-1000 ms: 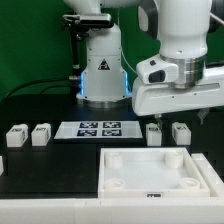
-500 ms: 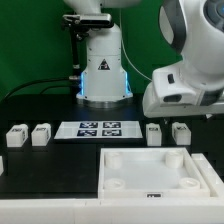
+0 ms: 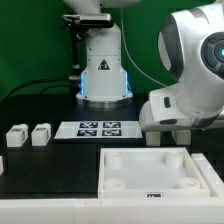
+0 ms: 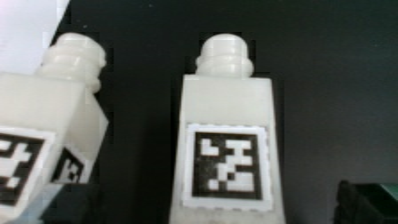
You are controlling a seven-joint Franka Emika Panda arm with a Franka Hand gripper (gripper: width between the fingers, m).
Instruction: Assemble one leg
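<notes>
Item: the leg (image 4: 226,130), lying on the surface (image 4: 146,40) directly under the wrist, just beside a second leg (image 4: 50,110). Jaws: spread, pinching nothing. We advise centring on its tagged body, clearing the neighbour, then closing.

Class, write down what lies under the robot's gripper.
Two legs sit side by side on the black table. In the exterior view the arm hides most of them.

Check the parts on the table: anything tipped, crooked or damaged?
Nothing stands out. The two legs on the exterior view's left sit side by side, the tray lies flat, and the two legs under the wrist camera look whole.
</notes>
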